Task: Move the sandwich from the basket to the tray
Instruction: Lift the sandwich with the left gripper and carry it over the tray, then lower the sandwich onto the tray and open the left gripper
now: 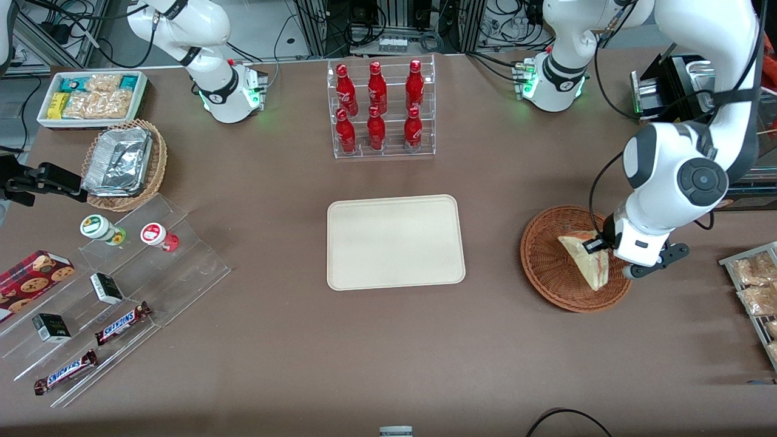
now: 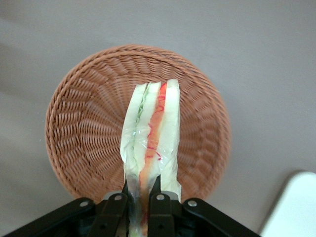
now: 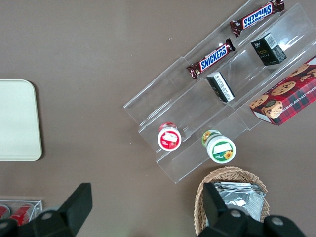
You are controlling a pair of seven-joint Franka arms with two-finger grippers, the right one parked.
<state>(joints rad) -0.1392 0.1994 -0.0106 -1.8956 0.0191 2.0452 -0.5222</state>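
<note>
Your gripper is pinching the sandwich over the basket.
You're clamping both fingers on the wedge's end, filling edge facing the wrist camera, sandwich sitting above the basket's weave; in the front view the tray is lying bare, well apart toward the table's middle.

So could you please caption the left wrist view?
Gripper shut on the sandwich above the basket.
</note>
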